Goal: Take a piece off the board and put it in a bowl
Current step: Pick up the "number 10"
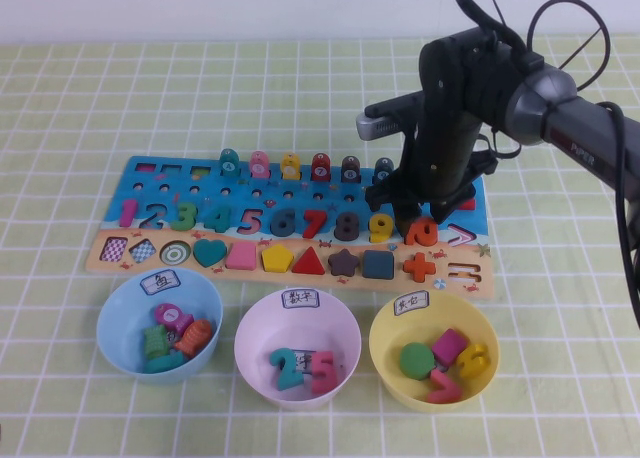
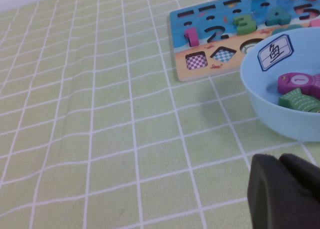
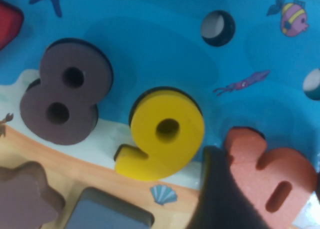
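Note:
The orange-red "10" piece (image 1: 424,231) sits at the right end of the number row on the board (image 1: 300,193), next to the yellow "9" (image 1: 380,226). My right gripper (image 1: 420,223) is lowered straight onto it, one finger on each side. In the right wrist view the piece (image 3: 272,174) lies between the jaws of my right gripper (image 3: 270,189), and a dark finger (image 3: 220,199) presses its "1" side. The pale pink bowl (image 1: 345,323) with its white label stands in front of the board and holds two numbers. My left gripper (image 2: 282,161) is shut and empty, high over the cloth beside the light blue bowl (image 2: 260,104).
The light blue bowl (image 1: 115,323) stands at front left and the yellow bowl (image 1: 385,378) at front right, both holding pieces. A red plus sign (image 1: 420,267) lies just in front of the "10". A brown "8" (image 3: 62,94) stands beside the yellow "9" (image 3: 162,134).

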### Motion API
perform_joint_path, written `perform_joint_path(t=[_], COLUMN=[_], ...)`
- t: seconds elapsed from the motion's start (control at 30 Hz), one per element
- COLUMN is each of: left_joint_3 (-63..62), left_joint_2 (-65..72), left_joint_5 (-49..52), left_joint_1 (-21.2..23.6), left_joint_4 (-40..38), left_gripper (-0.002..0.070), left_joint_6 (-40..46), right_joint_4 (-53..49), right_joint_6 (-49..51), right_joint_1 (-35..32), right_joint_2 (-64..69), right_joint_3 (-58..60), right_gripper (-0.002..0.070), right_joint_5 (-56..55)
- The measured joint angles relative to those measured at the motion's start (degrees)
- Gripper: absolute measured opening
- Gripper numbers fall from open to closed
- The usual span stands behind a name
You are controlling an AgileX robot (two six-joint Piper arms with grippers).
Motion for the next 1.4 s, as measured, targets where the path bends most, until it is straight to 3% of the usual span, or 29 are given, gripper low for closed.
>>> perform_joint_path(t=[0.43, 0.5, 0.6, 0.77, 1.0, 1.17, 1.4], left_joint_3=[0.0, 0.0, 0.0, 0.0, 0.0, 0.0, 0.0], left_joint_2=[0.0, 0.0, 0.0, 0.0, 0.0, 0.0, 0.0], left_joint_5=[0.0, 0.0, 0.0, 0.0, 0.0, 0.0, 0.0], left_joint_1=[0.0, 0.0, 0.0, 0.0, 0.0, 0.0, 0.0], left_joint_4=[0.1, 0.1, 0.1, 0.1, 0.1, 0.1, 0.1], left_gripper=[-0.0005, -0.0005, -0.0005, -0.0005, -0.0005, -0.0005, -0.0005], left_joint_6=[0.0, 0.0, 0.0, 0.0, 0.0, 0.0, 0.0], right_joint_4=[0.0, -0.7, -0.9, -0.4, 0.0, 0.5, 1.8], right_joint_6=[0.0, -0.3, -0.5, -0.9, -1.1, -1.5, -1.5], right_joint_1=[-0.1, -0.1, -0.2, -0.2, -0.2, -0.2, -0.2], right_joint_2=[-0.2, -0.8, -1.1, -1.2, -1.2, -1.2, -1.2], right_joint_3=[0.0, 0.0, 0.0, -0.1, -0.2, -0.2, -0.2], right_gripper=[0.0337, 0.0178, 0.0062, 0.0016, 0.0013, 0.0074, 0.0386], right_joint_5=[0.0, 0.3, 0.3, 0.3, 0.3, 0.3, 0.3])
